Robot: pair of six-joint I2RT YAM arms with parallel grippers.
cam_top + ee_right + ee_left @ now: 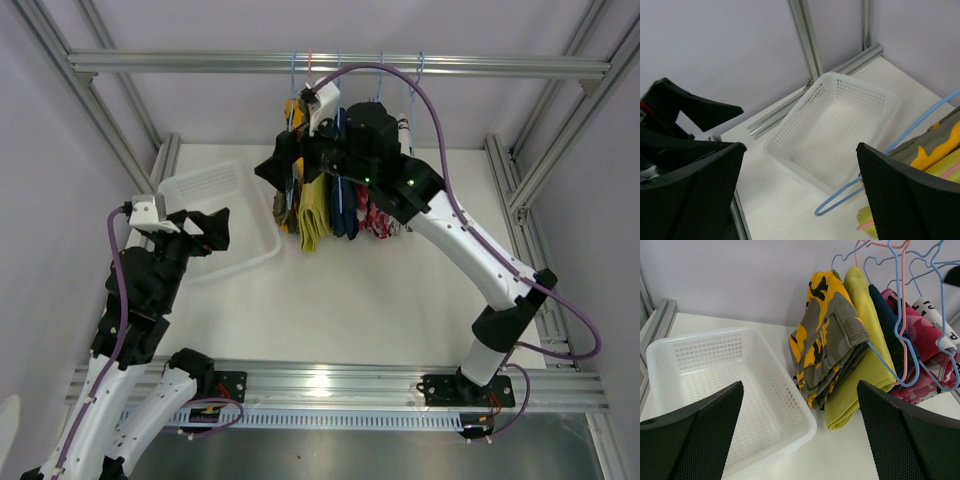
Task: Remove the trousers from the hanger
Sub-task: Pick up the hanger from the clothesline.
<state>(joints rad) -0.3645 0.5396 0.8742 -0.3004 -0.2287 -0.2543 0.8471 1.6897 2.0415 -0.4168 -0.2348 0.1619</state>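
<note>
Five small trousers hang folded over wire hangers (900, 300) on the back rail (340, 63): yellow-brown camouflage (827, 335), plain yellow (862, 345), navy blue (884, 315), pink-red patterned (922, 345), and white with black lettering (935, 312). In the top view they bunch under the right wrist, with the yellow pair (312, 215) plainest. My right gripper (283, 165) is open and empty just left of the camouflage pair; a blue hanger loop (850, 197) lies between its fingers. My left gripper (215, 230) is open and empty above the basket's near edge.
A white perforated basket (790, 405) stands on the table left of the trousers, also seen in the top view (200, 185) and the right wrist view (840, 120). Aluminium frame posts (807, 40) border the table. The left arm (675, 125) shows in the right wrist view.
</note>
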